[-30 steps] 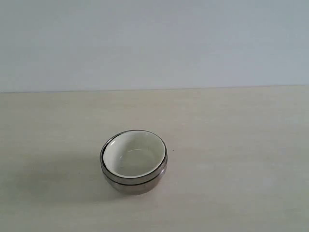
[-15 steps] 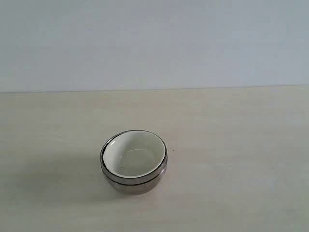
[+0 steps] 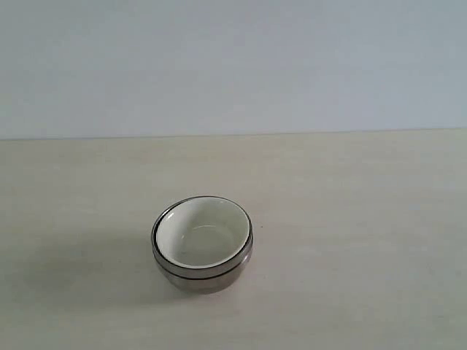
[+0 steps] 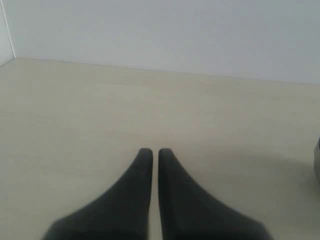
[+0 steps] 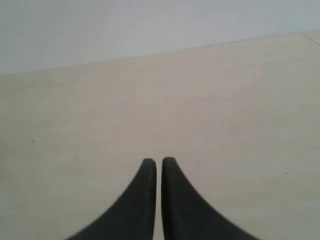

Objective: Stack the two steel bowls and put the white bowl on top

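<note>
Left claw and right claw, each seen from its own wrist camera, have their dark tapered jaws drawn together to a thin slit, grip nothing and hang above the pale beige table. Exterior view: the small glossy cream-white round bowl sits upright inside the nested shiny round steel bowls, rims nearly level. The stack stands on the table toward 7 o'clock from the middle of the view, well apart from the plain grey-white wall at 12 o'clock.
</note>
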You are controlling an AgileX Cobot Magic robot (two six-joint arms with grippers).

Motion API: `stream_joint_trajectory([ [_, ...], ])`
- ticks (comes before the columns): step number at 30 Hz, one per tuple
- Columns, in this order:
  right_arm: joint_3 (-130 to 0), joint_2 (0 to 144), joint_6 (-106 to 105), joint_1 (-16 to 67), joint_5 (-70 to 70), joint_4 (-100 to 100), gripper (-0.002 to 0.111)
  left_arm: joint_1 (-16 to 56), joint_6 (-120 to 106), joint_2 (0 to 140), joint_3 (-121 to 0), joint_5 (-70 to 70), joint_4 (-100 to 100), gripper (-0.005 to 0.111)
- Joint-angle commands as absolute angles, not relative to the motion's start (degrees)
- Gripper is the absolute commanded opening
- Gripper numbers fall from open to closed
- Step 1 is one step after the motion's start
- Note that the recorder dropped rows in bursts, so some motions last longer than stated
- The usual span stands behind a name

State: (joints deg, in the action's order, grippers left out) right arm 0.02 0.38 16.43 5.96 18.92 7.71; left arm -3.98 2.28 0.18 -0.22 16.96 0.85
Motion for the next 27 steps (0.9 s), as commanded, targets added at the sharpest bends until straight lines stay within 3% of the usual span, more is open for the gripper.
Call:
stream_joint_trajectory([
  [1,0.0,0.0,12.67,5.73,20.58,8.47,0.0,-4.21,2.08,0.0,0.0,16.95,0.6,0.004],
  [27,0.0,0.0,12.65,5.73,20.97,8.35,0.0,-4.21,2.08,0.0,0.0,16.95,0.6,0.004],
])
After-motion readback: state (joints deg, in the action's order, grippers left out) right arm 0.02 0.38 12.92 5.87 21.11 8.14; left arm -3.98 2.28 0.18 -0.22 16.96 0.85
